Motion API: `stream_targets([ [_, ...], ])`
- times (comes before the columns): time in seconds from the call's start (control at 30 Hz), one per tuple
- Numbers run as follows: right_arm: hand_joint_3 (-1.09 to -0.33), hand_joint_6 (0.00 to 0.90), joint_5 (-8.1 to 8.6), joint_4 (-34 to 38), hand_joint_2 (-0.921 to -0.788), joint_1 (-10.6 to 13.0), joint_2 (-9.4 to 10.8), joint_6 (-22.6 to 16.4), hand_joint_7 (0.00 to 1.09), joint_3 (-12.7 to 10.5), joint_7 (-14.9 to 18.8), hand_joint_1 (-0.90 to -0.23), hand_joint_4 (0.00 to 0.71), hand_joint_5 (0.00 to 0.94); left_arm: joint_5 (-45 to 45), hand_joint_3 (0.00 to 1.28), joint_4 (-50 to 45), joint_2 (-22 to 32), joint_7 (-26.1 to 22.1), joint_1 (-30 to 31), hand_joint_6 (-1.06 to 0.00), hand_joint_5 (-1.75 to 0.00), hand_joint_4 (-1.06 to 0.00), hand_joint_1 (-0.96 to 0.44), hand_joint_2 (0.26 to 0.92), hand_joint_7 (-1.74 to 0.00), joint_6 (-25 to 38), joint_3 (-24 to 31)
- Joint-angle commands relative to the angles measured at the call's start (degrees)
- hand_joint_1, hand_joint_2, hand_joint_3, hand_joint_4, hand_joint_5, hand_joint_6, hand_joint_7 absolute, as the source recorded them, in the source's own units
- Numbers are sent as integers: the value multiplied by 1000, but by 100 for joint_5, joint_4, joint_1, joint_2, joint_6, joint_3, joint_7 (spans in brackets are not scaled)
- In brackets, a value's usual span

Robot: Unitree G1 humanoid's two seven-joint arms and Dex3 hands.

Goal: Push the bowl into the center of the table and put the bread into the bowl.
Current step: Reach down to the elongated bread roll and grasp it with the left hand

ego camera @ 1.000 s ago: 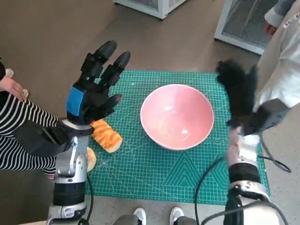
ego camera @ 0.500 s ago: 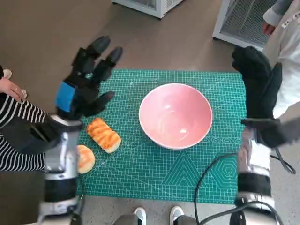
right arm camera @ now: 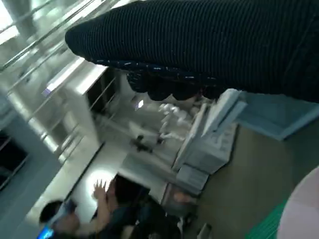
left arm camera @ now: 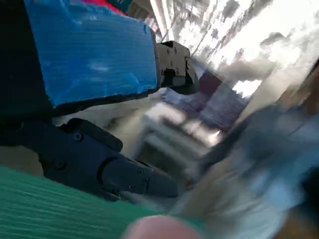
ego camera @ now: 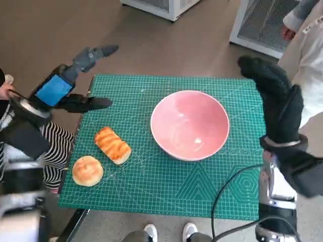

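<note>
A pink bowl [ego camera: 190, 124] sits empty on a green cutting mat [ego camera: 166, 181] that covers the small table; judging by its position, it is already near the middle, a little toward the robot's right. The bread, a striped golden loaf [ego camera: 112, 145], lies on the mat on the robot's left side, well apart from the bowl, its long axis slanting from far-left to near-right. A round bun [ego camera: 87, 171] rests just beside it, closer to the mat's near-left corner.

The left hand [ego camera: 65, 91], black with blue tape on its back, hovers above the mat's far-left edge, fingers spread and holding nothing. The loaf lies below it, nearer to the robot. The right hand [ego camera: 276, 103], in a black knitted glove, is raised over the right edge of the mat beside the bowl, fingers extended upward and empty. The left hand is clearly the nearer one to the loaf, so it seems the likelier to pick it up.
</note>
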Motion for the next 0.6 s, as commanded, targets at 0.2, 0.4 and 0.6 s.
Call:
stream_targets([
  [0.2, -694, 75, -71, -133, -921, 201, -27, 245, 410, 24, -139, -722, 140, 26, 778, 1, 367, 686, -579, -482, -353, 0, -286, -518, 751, -184, -85, -769],
  [0.4, -694, 78, -72, -73, -921, 194, 27, 269, 419, 52, -196, -716, 143, 23, 1060, 0, 111, 790, -755, -354, -405, -1, -287, -456, 724, -103, 109, -1090],
  [0.6, -693, 79, -39, -19, -921, 186, 80, 265, 426, 71, -202, -712, 145, 20, 1145, 0, 269, 707, -879, -254, -431, -5, -299, -432, 710, -74, -165, -1416],
])
